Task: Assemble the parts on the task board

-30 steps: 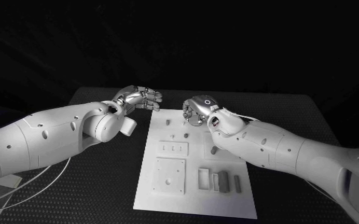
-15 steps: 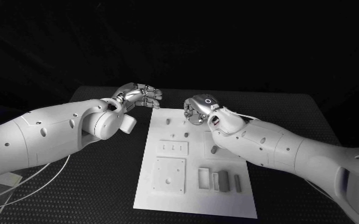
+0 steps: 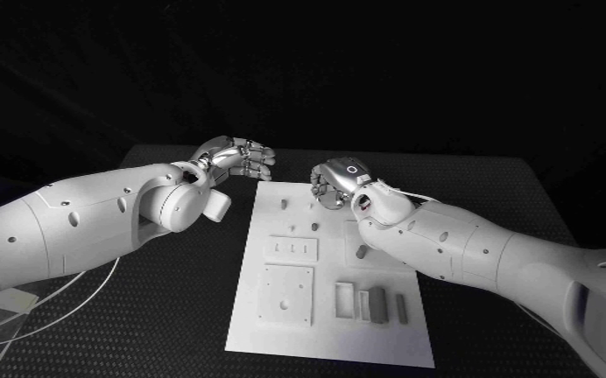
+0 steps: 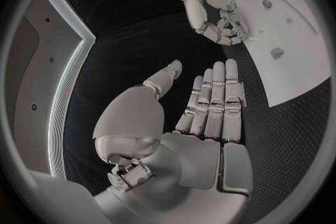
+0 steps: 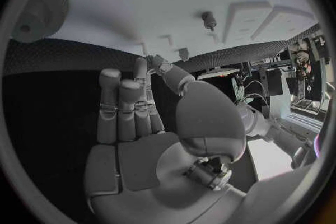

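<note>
Counts on the table

One board (image 3: pixel 379 343), two hands (image 3: pixel 237 159) (image 3: pixel 334 182) and three upright blocks (image 3: pixel 371 303) are being shown.

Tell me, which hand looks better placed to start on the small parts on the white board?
The right hand, probably. It is down at the board's far end, right by small parts there, fingers closed and most likely holding one. The left hand is free but sits off the board's far left corner, over the table.

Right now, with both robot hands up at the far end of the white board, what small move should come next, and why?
Probably lift the right robot hand with the small part from the board's far end. That hand is down at this end, most likely holding a small part, fingers closed in its wrist view, and other parts lie loose near it. The left robot hand waits empty off the board's far corner.
</note>
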{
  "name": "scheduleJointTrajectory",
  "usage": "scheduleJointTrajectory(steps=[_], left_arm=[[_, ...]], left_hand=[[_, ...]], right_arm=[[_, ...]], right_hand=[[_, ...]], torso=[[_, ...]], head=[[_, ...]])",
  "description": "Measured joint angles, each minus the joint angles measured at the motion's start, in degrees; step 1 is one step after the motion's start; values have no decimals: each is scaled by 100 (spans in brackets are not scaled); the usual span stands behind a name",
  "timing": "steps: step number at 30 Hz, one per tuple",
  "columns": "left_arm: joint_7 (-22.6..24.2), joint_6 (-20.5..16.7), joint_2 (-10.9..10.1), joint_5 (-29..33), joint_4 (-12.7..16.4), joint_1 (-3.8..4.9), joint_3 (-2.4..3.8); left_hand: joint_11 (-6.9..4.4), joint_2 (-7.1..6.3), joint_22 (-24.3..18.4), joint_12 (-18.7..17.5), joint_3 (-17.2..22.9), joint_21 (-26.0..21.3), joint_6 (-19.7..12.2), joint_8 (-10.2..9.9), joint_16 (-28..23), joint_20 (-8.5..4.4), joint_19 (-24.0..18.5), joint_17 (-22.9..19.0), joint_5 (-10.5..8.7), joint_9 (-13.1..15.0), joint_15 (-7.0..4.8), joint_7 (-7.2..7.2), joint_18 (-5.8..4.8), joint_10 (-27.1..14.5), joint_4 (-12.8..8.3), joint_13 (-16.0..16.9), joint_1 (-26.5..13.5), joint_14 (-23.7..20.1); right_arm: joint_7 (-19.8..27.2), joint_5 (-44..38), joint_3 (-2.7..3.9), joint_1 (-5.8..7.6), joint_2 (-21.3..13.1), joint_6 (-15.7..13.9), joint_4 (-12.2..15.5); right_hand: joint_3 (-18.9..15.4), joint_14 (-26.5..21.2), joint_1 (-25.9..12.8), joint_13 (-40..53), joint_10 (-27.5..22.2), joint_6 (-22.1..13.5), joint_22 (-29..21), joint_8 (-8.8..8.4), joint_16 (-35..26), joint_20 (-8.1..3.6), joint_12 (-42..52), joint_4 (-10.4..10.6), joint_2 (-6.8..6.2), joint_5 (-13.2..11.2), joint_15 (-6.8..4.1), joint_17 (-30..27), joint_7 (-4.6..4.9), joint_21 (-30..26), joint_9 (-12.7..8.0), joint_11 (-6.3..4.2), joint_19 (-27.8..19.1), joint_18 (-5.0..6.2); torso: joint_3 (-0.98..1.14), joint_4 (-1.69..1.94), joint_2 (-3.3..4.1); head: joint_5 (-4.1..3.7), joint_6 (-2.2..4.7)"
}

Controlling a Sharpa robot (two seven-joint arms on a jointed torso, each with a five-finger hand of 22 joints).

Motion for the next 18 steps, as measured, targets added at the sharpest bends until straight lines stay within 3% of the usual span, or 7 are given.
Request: scheduleJointTrajectory(steps=[11, 18], left_arm=[[-5, 1, -14, -4, 16, 5, 0], [-10, 0, -4, -5, 35, 34, 0]], left_hand=[[0, -17, -1, 0, 0, 0, 0, 0, -22, 0, 0, 10, 0, 2, 0, 0, -2, 0, 0, 0, -17, 0], [0, -23, 1, -22, 0, 0, 0, -22, -22, 0, 0, 16, -23, 2, 0, 0, -4, 0, 0, 0, -23, 0]], right_arm=[[0, -6, 0, 0, 14, 0, -38], [0, -10, -1, 0, 36, 1, -59]], right_hand=[[16, 1, 0, 7, 0, -6, 0, -23, 0, 1, 0, 16, 0, 0, 1, -1, 6, 0, -1, 0, 0, 1], [16, -13, 0, 7, 0, -6, 0, -33, 0, 1, 0, 16, 0, 0, -12, -1, 6, 0, 2, 0, -1, 2]], torso=[[2, 11, -1], [3, -1, 3]], head=[[11, -16], [23, -8]])
